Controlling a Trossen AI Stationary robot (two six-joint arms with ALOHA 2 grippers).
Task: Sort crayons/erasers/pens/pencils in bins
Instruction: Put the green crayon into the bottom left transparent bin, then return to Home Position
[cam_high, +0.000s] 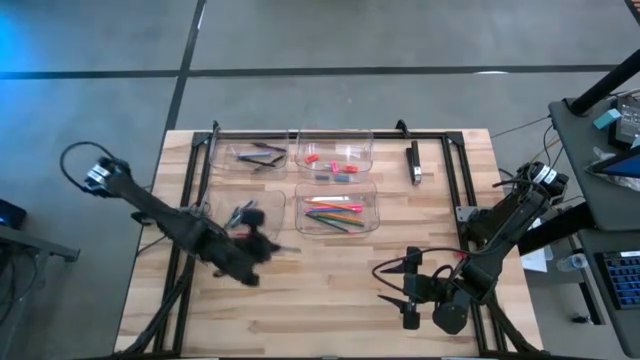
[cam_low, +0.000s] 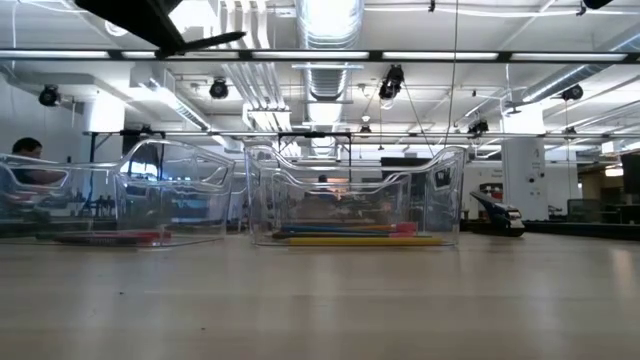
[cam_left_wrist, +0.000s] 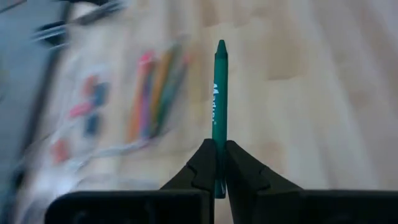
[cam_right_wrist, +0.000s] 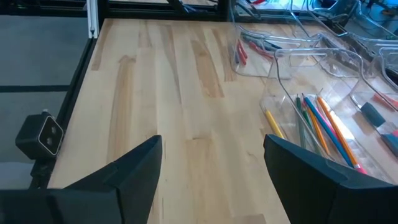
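Clenched at our left gripper (cam_left_wrist: 216, 163), the green crayon (cam_left_wrist: 219, 93) points toward twelve o'clock over bare table (cam_left_wrist: 323, 81), light, stiff, waxy-slick we judge, best pinched mid-barrel; right gripper (cam_right_wrist: 211, 162) waits, jaws spread.

The left arm is reaching in from its side with its left gripper (cam_left_wrist: 217, 163) pinching its fingers tight, while the right arm is waiting folded at the other side, its right gripper (cam_right_wrist: 211, 168) holding its fingers spread wide
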